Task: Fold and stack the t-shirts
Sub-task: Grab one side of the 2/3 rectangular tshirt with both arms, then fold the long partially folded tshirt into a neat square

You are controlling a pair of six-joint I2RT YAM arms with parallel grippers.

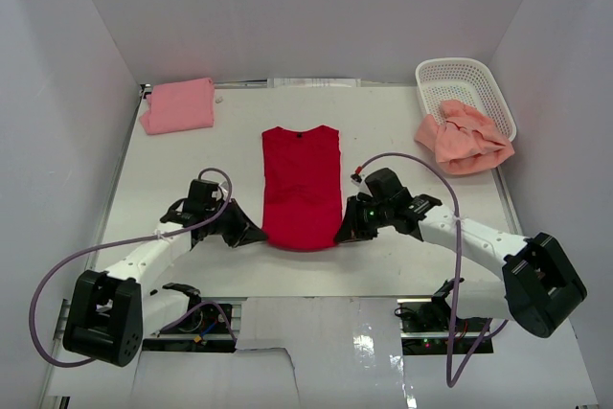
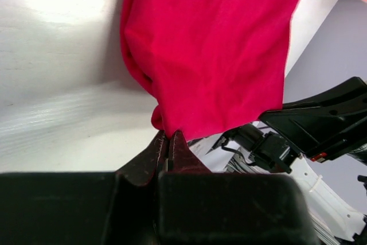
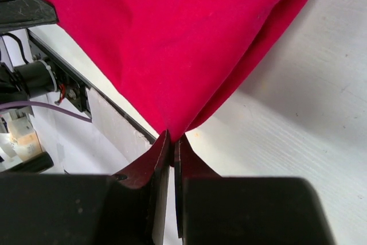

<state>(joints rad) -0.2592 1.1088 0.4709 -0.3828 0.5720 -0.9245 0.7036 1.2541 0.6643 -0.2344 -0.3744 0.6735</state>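
Left gripper and right gripper each clamp a near hem corner of the red t-shirt, mid-way across the worktop. The paired hold is likely so the hem lifts level for the next fold.

Left claw at bottom middle, two dark tips pressed tight together. Corner of red shirt pinched between tips. Shirt spreads up and wide, fills top middle, soft folds along left edge. White counter on left, shiny. Black part of other arm on right, beside shirt edge.
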